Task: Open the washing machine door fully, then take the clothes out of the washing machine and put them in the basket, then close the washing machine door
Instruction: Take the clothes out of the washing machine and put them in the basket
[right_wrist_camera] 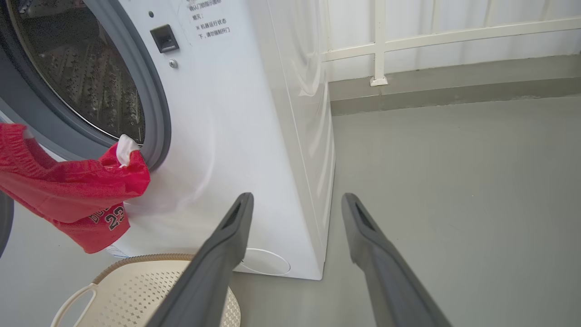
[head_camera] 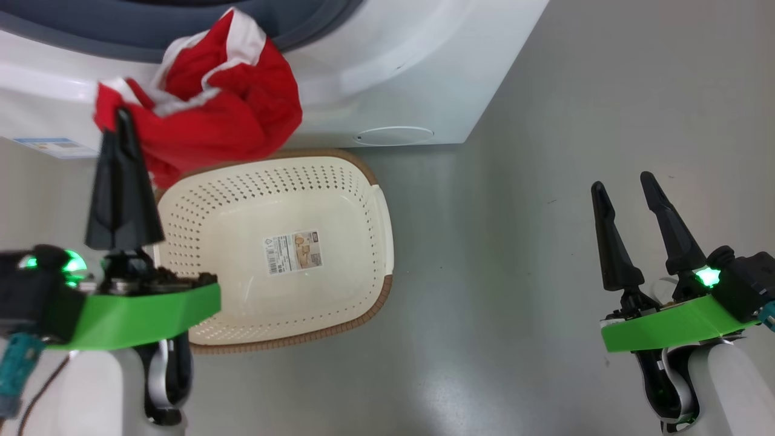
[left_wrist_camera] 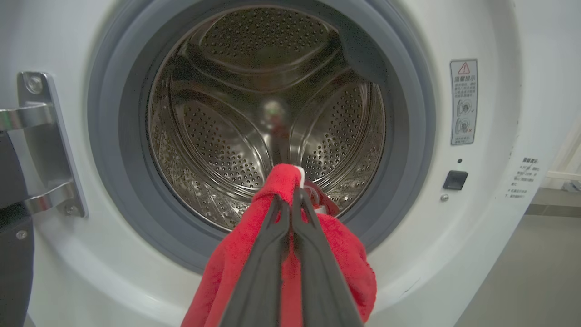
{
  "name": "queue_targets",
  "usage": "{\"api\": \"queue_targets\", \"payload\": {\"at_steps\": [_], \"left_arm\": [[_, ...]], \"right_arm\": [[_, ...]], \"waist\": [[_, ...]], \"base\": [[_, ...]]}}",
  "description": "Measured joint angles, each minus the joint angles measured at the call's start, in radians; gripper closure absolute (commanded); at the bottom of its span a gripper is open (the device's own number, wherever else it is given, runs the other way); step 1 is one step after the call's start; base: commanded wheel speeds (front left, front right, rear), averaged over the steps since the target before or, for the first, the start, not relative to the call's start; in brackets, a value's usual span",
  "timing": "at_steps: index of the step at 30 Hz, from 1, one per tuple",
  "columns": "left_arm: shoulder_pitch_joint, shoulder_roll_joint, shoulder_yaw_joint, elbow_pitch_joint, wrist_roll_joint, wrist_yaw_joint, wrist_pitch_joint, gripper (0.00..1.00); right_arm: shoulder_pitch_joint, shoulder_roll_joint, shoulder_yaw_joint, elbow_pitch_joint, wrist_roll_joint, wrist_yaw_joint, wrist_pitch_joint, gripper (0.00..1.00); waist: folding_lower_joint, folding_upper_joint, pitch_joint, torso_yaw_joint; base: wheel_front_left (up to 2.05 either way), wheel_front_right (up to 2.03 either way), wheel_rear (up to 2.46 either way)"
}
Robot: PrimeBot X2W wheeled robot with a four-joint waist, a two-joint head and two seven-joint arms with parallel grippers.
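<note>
My left gripper [head_camera: 123, 115] is shut on the red clothes [head_camera: 218, 103], which hang in the air in front of the washing machine [head_camera: 393, 66] and just above the far rim of the basket [head_camera: 363, 175]. In the left wrist view the shut left gripper [left_wrist_camera: 290, 193] pinches the red clothes [left_wrist_camera: 336, 254] before the steel drum [left_wrist_camera: 268, 113], which looks bare. The door's hinge [left_wrist_camera: 41, 141] and a dark edge of the washing machine door [left_wrist_camera: 11, 268] sit at the left. My right gripper [head_camera: 620, 181] stands open over the floor, well right of the basket, holding nothing.
The cream basket [right_wrist_camera: 136, 290] stands on the grey floor directly below the drum opening, a paper sticker [head_camera: 292, 251] on its bottom. A white railing [right_wrist_camera: 376, 45] and wall run behind the machine's right side. Grey floor [head_camera: 545, 272] stretches to the right.
</note>
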Motion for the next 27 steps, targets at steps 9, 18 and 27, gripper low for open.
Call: {"api": "queue_targets", "payload": {"at_steps": [9, 18, 27], "left_arm": [[0.017, 0.001, -0.011, 0.230, 0.022, -0.018, 0.001, 1.00], [-0.050, 0.001, -0.011, 0.472, 0.068, -0.037, 0.001, 1.00], [-0.143, 0.000, -0.009, 0.727, 0.093, -0.054, 0.002, 1.00]], "right_arm": [[-0.003, 0.005, 0.002, -0.006, 0.000, 0.000, 0.000, 0.00], [-0.041, 0.008, 0.010, -0.013, 0.000, 0.000, 0.000, 0.00], [-0.066, 0.013, 0.019, -0.025, -0.002, 0.000, 0.000, 0.00]], "waist": [[0.0001, 0.0000, 0.035, -0.008], [0.0000, 0.0000, 0.097, -0.019], [0.0000, 0.0000, 0.171, -0.038]], "base": [[0.00, 0.00, 0.00], [0.00, 0.00, 0.00], [0.00, 0.00, 0.00]]}}
